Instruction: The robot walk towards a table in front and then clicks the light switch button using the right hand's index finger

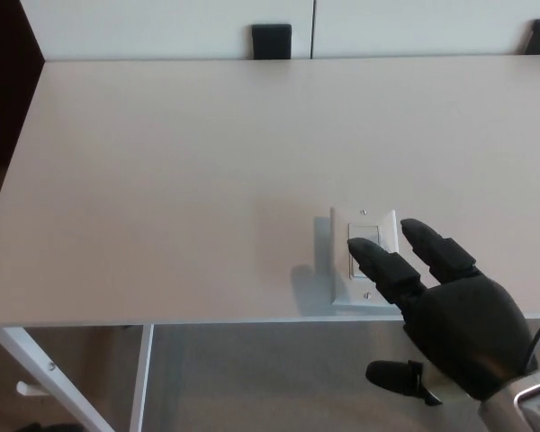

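Observation:
A white light switch plate (365, 227) lies flat on the pale table (207, 162) near its front edge. My right hand (441, 310) comes in from the lower right, black, with its fingers spread apart and holding nothing. Its index fingertip (361, 248) rests over the rocker button in the middle of the plate, hiding the rocker's lower part. The second finger lies just to the right of the plate and the thumb hangs below the table edge. My left hand does not show.
Two black brackets (271, 40) sit at the table's far edge against a white wall. A white table leg (36, 364) slants down at the lower left. Grey floor shows below the front edge.

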`<state>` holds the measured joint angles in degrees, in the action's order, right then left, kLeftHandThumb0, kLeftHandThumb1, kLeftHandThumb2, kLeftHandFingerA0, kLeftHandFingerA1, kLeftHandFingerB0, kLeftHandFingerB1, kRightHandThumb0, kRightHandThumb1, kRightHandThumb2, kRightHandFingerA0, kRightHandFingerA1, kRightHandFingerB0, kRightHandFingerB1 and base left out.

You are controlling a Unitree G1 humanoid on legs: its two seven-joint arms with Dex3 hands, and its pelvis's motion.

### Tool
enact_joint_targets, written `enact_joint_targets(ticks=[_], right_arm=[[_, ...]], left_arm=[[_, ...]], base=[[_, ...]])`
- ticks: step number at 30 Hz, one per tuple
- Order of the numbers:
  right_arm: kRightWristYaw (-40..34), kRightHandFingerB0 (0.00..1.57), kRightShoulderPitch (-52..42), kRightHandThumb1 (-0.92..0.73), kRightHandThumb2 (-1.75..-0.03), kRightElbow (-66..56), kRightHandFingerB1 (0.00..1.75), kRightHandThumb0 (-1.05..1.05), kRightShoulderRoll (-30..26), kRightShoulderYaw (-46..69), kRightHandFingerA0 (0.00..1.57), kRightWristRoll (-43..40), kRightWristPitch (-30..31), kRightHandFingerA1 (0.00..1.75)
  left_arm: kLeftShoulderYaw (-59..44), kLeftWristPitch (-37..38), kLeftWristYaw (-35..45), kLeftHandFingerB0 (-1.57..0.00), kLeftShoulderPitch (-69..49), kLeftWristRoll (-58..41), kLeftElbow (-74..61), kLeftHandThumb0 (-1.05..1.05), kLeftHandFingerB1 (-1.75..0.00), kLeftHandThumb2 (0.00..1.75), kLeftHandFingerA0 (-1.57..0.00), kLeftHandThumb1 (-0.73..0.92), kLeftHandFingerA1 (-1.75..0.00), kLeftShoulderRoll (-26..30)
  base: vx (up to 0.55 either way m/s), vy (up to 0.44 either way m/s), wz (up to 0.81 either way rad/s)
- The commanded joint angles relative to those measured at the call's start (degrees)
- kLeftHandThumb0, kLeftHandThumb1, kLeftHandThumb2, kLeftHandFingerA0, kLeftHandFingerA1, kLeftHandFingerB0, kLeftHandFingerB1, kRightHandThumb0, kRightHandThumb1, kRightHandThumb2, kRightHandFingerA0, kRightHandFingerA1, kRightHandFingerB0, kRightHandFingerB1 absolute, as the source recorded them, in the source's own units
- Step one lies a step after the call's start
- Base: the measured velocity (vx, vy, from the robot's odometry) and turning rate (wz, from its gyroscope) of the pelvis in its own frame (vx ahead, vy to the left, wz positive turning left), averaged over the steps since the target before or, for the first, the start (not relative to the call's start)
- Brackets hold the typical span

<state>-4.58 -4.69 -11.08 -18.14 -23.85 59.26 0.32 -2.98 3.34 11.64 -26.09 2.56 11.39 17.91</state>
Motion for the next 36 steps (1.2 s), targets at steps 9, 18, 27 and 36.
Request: enact_joint_targets(ticks=[9,18,27,36], right_arm=[[-14.24,0.07,0.40,-0.55,-0.89,4.42,0.17,-0.88,1.29,-2.44,0.00,14.73,7.70,0.00],[-15.94,0.07,0.76,-0.56,-0.90,7.24,0.18,-0.89,2.22,-3.47,0.00,14.20,8.07,0.00],[-15.44,0.09,1.09,-0.56,-0.91,9.61,0.24,-0.89,3.02,-4.48,0.00,14.16,9.31,0.00],[-14.49,0.09,2.41,-0.57,-0.93,12.30,0.23,-0.91,3.86,-6.26,0.00,15.26,11.04,0.00]], left_arm=[[1.39,2.73,-0.32,-0.45,-0.86,4.24,0.54,-0.29,-0.44,0.66,-0.55,0.51,-0.48,3.01],[1.70,3.06,-0.20,-0.46,-0.07,4.27,1.40,-0.28,-0.45,0.65,-0.57,0.51,-0.49,3.44],[2.09,2.81,0.54,-0.45,-0.66,3.71,1.01,-0.30,-0.46,0.68,-0.56,0.49,-0.50,3.14],[1.97,2.80,0.55,-0.45,-1.39,4.23,-0.16,-0.27,-0.44,0.65,-0.56,0.51,-0.48,3.67]], base=[[0.00,0.000,0.00],[0.00,0.000,0.00],[0.00,0.000,0.00],[0.00,0.000,0.00]])
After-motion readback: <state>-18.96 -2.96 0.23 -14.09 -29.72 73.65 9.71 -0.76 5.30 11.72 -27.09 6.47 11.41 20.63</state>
